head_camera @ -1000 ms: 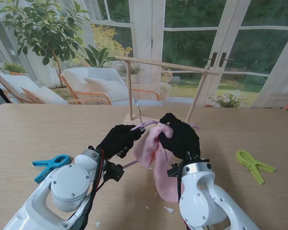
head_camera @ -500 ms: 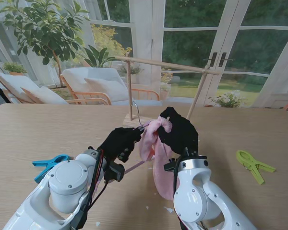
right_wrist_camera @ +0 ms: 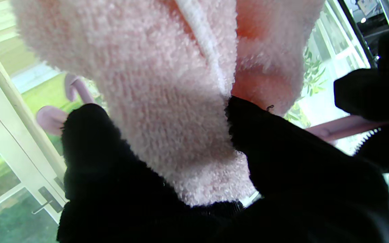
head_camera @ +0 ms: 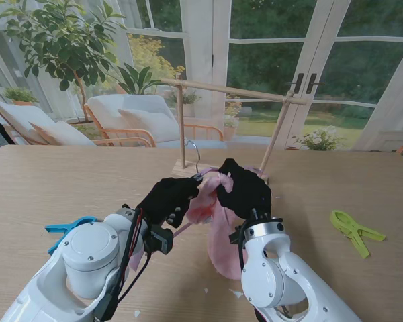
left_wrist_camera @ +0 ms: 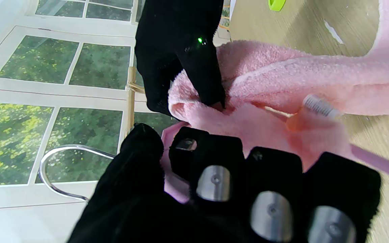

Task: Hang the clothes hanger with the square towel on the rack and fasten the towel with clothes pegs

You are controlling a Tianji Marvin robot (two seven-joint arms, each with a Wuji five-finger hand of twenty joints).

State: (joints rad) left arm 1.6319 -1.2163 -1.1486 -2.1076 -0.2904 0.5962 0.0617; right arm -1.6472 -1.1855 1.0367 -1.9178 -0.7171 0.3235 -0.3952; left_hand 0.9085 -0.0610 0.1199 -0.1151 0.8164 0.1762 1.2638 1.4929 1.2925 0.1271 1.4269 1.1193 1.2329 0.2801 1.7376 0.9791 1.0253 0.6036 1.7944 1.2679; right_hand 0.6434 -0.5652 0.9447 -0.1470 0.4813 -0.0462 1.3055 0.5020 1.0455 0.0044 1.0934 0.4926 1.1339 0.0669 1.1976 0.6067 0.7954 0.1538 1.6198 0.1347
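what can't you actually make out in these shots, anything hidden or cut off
- Blue peg: stand view, partly behind the left arm.
- Hanger: stand view, the bar is mostly covered by the pink towel and both hands.
- Left hand grip: the wrist view shows it partly hidden by the fingers.
- Right hand wrist view: the towel blocks part of it.

White arms w/ round screwed joint caps, black cables, black-gloved robot hands.
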